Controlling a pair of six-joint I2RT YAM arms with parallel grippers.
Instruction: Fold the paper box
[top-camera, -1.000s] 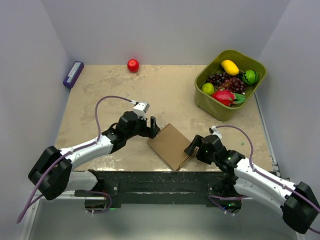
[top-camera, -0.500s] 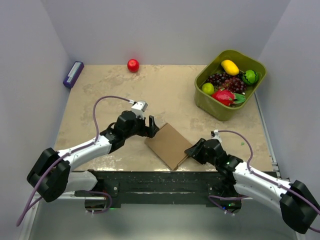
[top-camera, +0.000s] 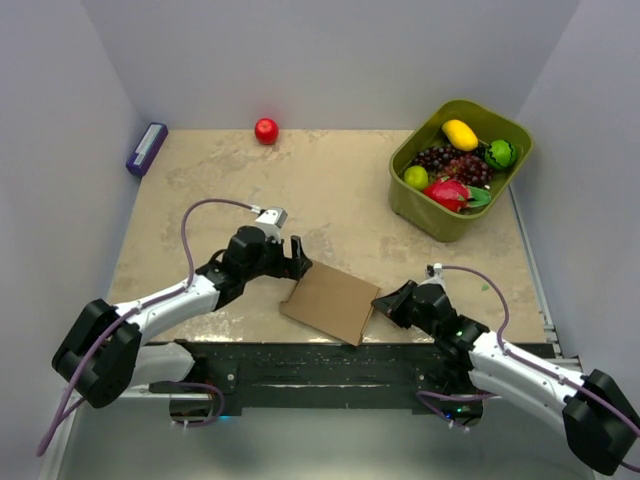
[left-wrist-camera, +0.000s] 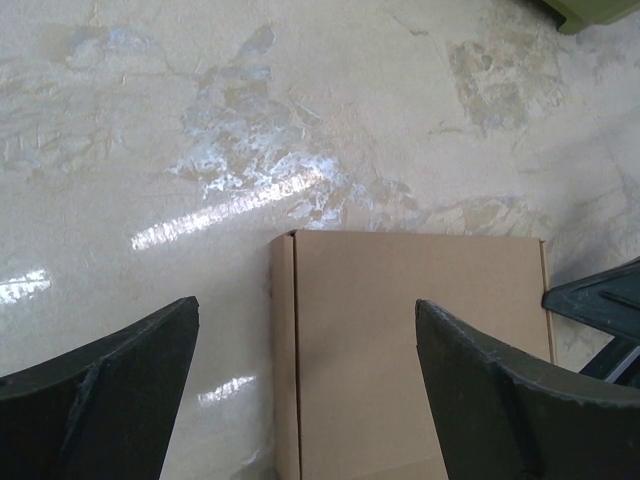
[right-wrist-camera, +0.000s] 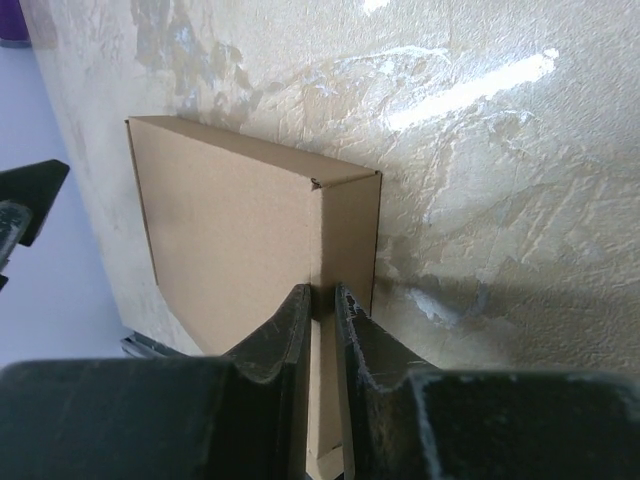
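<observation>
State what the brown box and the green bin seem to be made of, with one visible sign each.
Paper box: thin brown cardboard, matte; crisp fold lines and no glare beside the shiny table. Green bin: probably moulded plastic, smooth; even colour, rounded corners and rim.

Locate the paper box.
Top view: the paper box lies at the near edge of the table, between the left gripper, open at its far-left corner, and the right gripper, jaws shut on its right edge.

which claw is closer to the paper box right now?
Right. The right claw is pinched on the right edge of the paper box. The left claw hangs open just over its far left edge, gripping nothing.
</observation>
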